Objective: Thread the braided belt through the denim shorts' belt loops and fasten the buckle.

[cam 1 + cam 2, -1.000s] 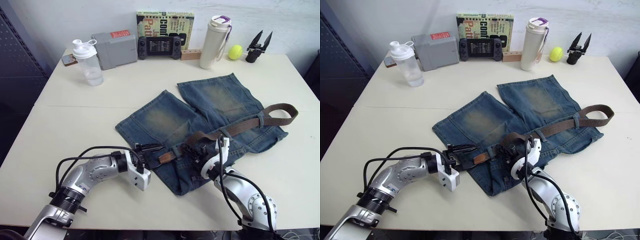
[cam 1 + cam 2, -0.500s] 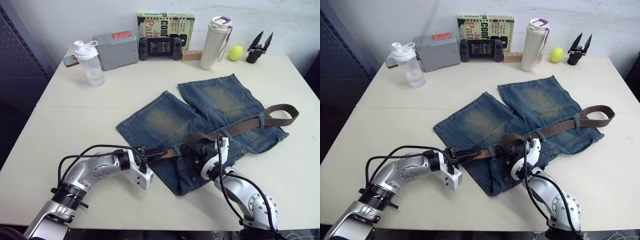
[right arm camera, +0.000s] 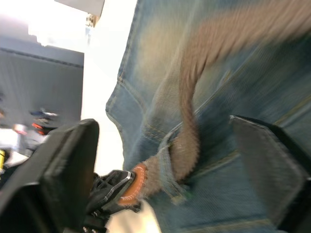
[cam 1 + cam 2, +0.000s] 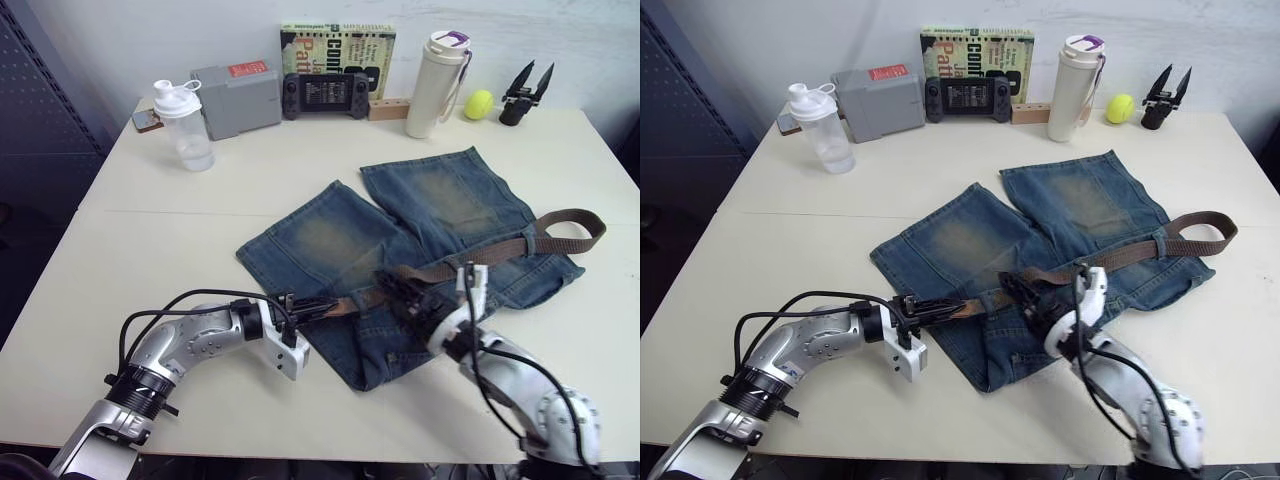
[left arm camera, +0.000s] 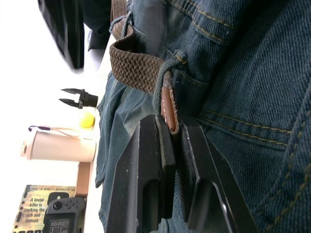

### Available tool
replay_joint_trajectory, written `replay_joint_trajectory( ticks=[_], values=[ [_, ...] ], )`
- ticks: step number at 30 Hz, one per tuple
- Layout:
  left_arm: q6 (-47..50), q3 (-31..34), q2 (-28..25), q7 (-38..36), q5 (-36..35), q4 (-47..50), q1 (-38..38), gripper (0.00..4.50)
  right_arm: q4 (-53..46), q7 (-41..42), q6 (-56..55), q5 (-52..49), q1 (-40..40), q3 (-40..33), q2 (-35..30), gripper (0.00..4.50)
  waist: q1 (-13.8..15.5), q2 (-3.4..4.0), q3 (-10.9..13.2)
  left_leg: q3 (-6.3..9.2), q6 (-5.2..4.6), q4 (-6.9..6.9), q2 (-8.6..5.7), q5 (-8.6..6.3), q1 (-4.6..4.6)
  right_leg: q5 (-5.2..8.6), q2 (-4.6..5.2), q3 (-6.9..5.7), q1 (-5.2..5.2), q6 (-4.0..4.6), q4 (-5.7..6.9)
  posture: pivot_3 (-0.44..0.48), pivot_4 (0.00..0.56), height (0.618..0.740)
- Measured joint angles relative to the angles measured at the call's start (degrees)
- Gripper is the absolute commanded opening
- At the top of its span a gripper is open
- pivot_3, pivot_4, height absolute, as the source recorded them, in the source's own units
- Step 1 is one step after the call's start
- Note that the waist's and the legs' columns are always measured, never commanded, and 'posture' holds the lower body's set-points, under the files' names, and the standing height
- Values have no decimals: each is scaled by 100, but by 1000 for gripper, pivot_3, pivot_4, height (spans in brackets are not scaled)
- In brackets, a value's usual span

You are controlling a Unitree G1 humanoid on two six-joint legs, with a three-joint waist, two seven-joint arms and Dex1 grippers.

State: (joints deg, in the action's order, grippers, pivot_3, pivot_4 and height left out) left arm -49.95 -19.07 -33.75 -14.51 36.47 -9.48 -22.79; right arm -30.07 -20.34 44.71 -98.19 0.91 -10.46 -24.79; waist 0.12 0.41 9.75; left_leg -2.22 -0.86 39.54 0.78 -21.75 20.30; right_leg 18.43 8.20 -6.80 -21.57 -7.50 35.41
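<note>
Book [image 4: 337,45] at table's back edge: cover reads "Confi…" and "Pat…", rest cut off/too small. Left wrist view, same cover: "A brutal killer is stalking the rich and famous".

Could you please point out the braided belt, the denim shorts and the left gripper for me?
braided belt [image 4: 500,247]: left eye view, the strap's middle stretch along the waistband.
denim shorts [image 4: 325,240]: left eye view, the faded patch on one leg.
left gripper [image 5: 171,133]: left wrist view, midway between the fingertips.

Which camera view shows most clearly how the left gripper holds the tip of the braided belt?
The left wrist view: the left gripper pinches the braided belt at its tan tip, just past a belt loop. The eye views show this small; the right wrist view shows it blurred.
</note>
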Motion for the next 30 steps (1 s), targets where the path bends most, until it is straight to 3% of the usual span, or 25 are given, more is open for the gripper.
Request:
replay_joint_trajectory(
  ticks=[6, 9, 15, 21, 26, 30],
  values=[
    [-13, -5, -3, 33, -2, -16, -9, 0, -292, 1202, 110, 1426, 248, 28, -1035, 56, 40, 2, 2, -4, -3, 0, -2, 2, 0, 0, 1, -3, 0, 0, -3, 0, 150, 731],
    [-24, -8, -6, 47, -13, -15, -8, 0, -368, 1812, 0, 2628, 334, 182, -1566, 56, 74, 1, 3, -4, -3, 0, -4, 2, 1, 0, 0, -7, 0, 0, -10, 0, 150, 731],
    [-44, -5, -61, 27, -56, -8, 1, 0, -285, 2365, -199, 4332, 427, 707, -1648, 56, 108, 1, 3, -5, -1, 1, -5, 3, 1, 0, -4, -6, 0, -1, -9, 0, 150, 731],
    [362, 134, -398, -600, -1283, 102, 459, 0, -200, 2374, 43, 5197, 225, 1149, -1585, 56, 69, -38, -20, 5, 3, 3, 7, 5, -15, 0, -8, -12, 19, 0, -9, 0, 150, 731],
    [82, 619, -1482, -1154, -2399, 160, 1343, 0, -190, 2433, 270, 5352, 82, 1144, -1332, 56, -16, -53, -29, 14, 9, 3, 12, 2, -17, 2, 6, -13, 22, 3, -15, 0, 150, 731],
    [-1347, 1126, -2402, -923, -2503, -1204, 1865, 0, -128, 2457, 455, 5434, -47, 1120, -1087, 56, -66, -62, -38, 6, 14, -19, 15, 1, -44, 6, 17, -17, 30, 11, -32, 0, 150, 731]
  ],
)
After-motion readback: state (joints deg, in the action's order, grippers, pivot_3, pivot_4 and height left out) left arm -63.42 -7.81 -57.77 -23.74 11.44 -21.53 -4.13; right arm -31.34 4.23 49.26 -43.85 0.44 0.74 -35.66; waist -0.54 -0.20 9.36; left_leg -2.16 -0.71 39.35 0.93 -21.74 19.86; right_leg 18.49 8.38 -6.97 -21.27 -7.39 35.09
